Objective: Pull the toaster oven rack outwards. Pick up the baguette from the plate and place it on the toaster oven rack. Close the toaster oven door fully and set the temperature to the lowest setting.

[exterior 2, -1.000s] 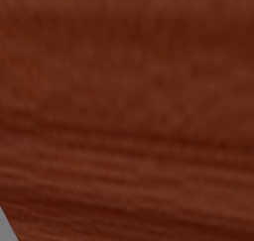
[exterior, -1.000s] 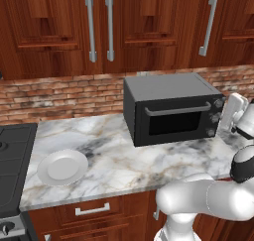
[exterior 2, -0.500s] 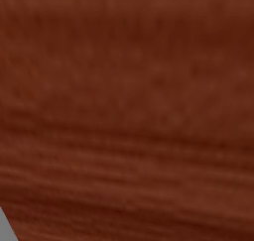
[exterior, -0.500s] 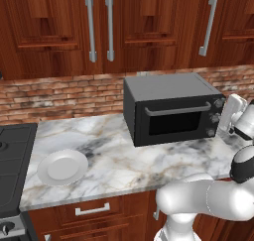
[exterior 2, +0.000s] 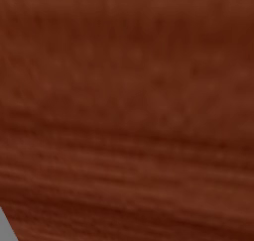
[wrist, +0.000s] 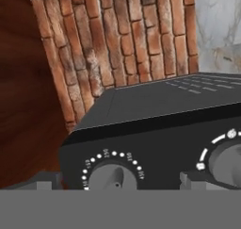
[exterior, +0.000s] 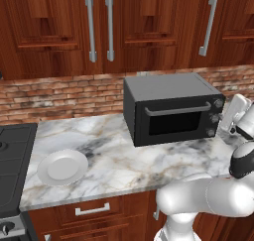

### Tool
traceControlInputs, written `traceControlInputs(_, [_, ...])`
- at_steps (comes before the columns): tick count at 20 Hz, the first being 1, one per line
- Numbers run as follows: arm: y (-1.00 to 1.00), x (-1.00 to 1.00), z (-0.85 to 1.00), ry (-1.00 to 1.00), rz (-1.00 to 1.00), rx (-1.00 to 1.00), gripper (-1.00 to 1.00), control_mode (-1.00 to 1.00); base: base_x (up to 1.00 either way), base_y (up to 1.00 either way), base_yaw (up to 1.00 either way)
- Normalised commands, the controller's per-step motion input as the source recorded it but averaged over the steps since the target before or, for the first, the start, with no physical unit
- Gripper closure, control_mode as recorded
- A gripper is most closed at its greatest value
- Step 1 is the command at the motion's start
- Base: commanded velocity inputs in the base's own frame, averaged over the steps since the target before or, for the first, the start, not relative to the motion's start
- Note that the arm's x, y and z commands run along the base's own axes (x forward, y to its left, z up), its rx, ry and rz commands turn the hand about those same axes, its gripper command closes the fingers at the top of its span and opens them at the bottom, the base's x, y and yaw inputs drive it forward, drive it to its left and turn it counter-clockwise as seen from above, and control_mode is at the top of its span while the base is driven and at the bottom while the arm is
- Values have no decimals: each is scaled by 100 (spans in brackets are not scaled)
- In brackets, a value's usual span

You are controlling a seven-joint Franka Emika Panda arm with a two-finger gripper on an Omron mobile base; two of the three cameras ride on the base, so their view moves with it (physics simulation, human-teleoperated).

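Dark grey toaster oven (exterior: 171, 108) sits shut on the marble worktop (exterior: 119, 160), and with the fingers (wrist: 117, 185) spread wide and empty around its knob (wrist: 109, 176), a loose pinch could slip or overshoot the lowest temperature.

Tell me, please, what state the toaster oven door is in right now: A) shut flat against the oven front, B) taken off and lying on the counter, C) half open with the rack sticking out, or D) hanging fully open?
A: in the left base view the toaster oven door sits flush with the toaster oven, its silver handle across the top.
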Motion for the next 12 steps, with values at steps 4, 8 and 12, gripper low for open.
traceControlInputs(4, [0, 0, 2, 8, -1, 4, -100, -100, 0, 0, 0])
traceControlInputs(8, [0, -8, 2, 16, 0, 0, -100, -100, 0, 0, 0])
traceControlInputs(12, [0, -14, 6, 11, 0, 0, -100, -100, 0, 0, 0])
